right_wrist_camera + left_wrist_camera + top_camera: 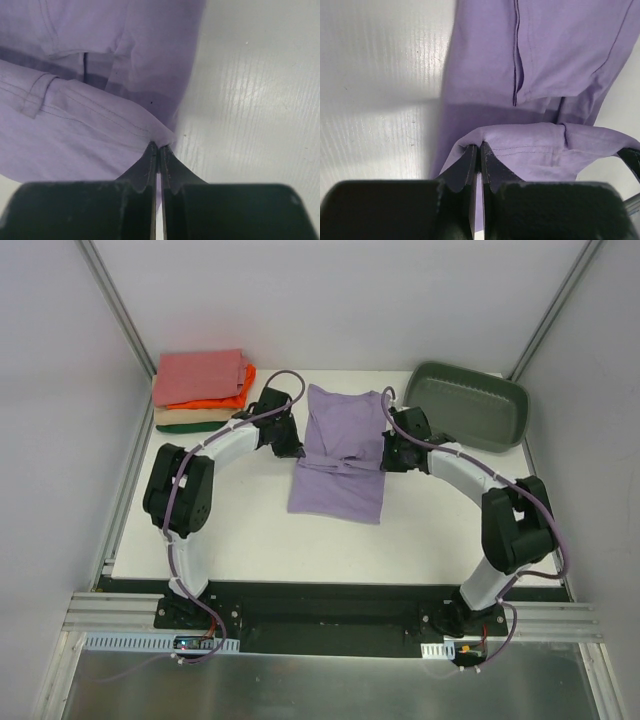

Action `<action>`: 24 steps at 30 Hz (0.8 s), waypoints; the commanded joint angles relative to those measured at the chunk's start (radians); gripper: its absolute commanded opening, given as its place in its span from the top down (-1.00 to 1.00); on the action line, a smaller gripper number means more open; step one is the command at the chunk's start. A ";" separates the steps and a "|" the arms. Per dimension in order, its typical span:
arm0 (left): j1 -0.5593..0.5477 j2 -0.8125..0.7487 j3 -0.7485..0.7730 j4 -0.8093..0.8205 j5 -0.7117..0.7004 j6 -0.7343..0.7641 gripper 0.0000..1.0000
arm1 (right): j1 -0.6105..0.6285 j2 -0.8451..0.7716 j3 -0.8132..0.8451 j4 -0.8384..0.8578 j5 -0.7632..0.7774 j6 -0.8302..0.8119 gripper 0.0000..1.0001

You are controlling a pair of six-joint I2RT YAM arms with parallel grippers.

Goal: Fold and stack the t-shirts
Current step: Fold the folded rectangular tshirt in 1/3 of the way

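Closed tight on opposite side edges of the lavender t-shirt (338,462) at the middle of the bench (240,532), the left claw (477,150) and right claw (158,150) are caught mid-fold, while other folded t-shirts (203,390) are already stacked at the far-left corner, with only this one judged outstanding.

Soft, even overhead light leaves a mild sheen on my white tabletop (250,90), the raised lavender cloth t-shirt (530,145) casts a diffuse shadow, and my black left fingers (465,172) blur.

Shirt (337,480) central; folded stack (203,390) back-left, tub (470,408) back-right
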 commanded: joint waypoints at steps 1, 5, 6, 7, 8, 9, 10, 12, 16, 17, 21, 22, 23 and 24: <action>0.015 0.029 0.056 0.001 0.012 -0.002 1.00 | -0.016 0.030 0.050 0.050 -0.023 -0.016 0.99; 0.022 0.057 0.068 -0.001 0.009 -0.008 0.94 | -0.033 0.079 0.082 0.054 -0.039 -0.022 0.93; 0.025 0.058 0.070 0.001 0.014 -0.010 0.87 | -0.039 0.091 0.090 0.049 -0.054 -0.023 0.92; 0.030 0.061 0.071 -0.001 0.014 -0.013 0.81 | -0.042 0.099 0.095 0.049 -0.065 -0.028 0.86; 0.033 0.060 0.071 -0.001 0.012 -0.015 0.73 | -0.041 0.104 0.096 0.049 -0.066 -0.029 0.80; 0.038 0.057 0.073 -0.007 0.017 -0.016 0.47 | -0.042 0.102 0.095 0.046 -0.066 -0.035 0.73; 0.041 0.046 0.071 -0.012 0.023 -0.015 0.22 | -0.042 0.099 0.095 0.040 -0.066 -0.040 0.58; 0.042 0.009 0.051 -0.015 0.031 -0.010 -0.12 | -0.042 0.076 0.095 0.021 -0.057 -0.046 0.12; 0.036 -0.121 -0.042 -0.013 0.032 -0.016 -0.98 | -0.031 -0.020 0.057 -0.020 -0.077 -0.065 -0.74; 0.035 -0.164 -0.077 -0.013 0.032 -0.015 -0.98 | -0.022 -0.046 0.038 -0.020 -0.077 -0.065 -0.96; 0.021 -0.339 -0.267 -0.006 0.022 -0.025 -0.98 | 0.039 -0.145 -0.061 -0.006 -0.103 -0.056 -0.92; 0.012 -0.386 -0.322 0.004 0.020 -0.028 -0.98 | 0.060 -0.160 -0.083 0.021 -0.129 -0.051 -0.92; -0.001 -0.431 -0.373 0.016 0.022 -0.036 -0.98 | 0.074 -0.162 -0.104 0.043 -0.158 -0.046 -0.92; -0.014 -0.475 -0.413 0.040 0.034 -0.039 -0.98 | 0.099 -0.162 -0.112 0.061 -0.180 -0.037 -0.92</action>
